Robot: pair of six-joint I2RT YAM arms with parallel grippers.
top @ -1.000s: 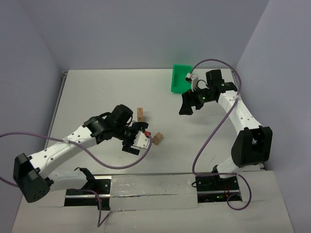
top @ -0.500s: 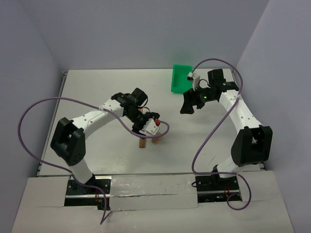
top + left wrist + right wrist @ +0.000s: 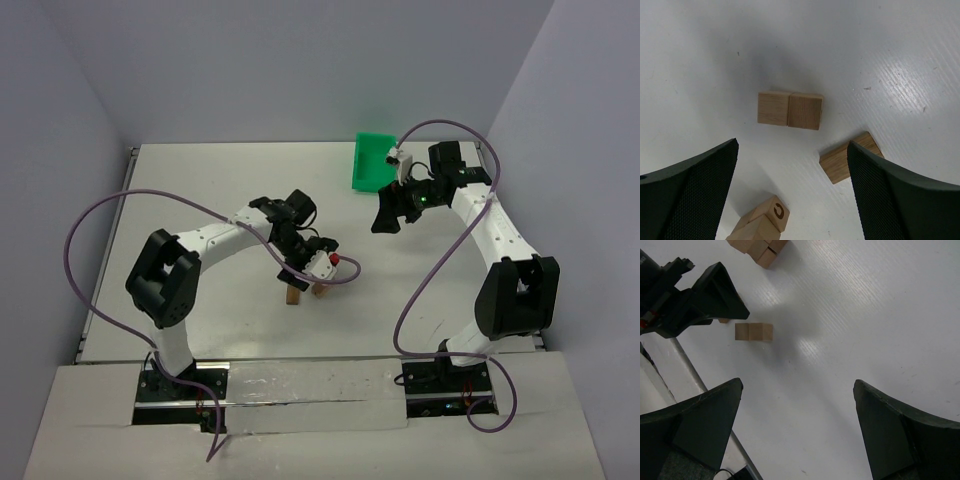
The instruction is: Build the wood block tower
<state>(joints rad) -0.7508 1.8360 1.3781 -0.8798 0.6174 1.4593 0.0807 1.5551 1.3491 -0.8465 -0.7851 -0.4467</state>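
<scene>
Tan wood blocks (image 3: 790, 110) lie as a touching pair flat on the white bench (image 3: 890, 60), with a third cube (image 3: 850, 157) askew just beside them. The tower (image 3: 762, 225) stands near, its top cube bearing a dark mark. The left gripper (image 3: 792, 145) hangs over them, spread wide and holding nothing. The right gripper (image 3: 798, 385), near the green bin (image 3: 372, 160), is also wide open and empty.

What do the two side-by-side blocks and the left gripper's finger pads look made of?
The two side-by-side wood blocks: bare light-tan wood, matte, with faint grain lines and no varnish shine. The finger pads of the left gripper: dark, matte, with a fine cross-hatched grid; likely rubber or moulded plastic, the view cannot settle which.
</scene>
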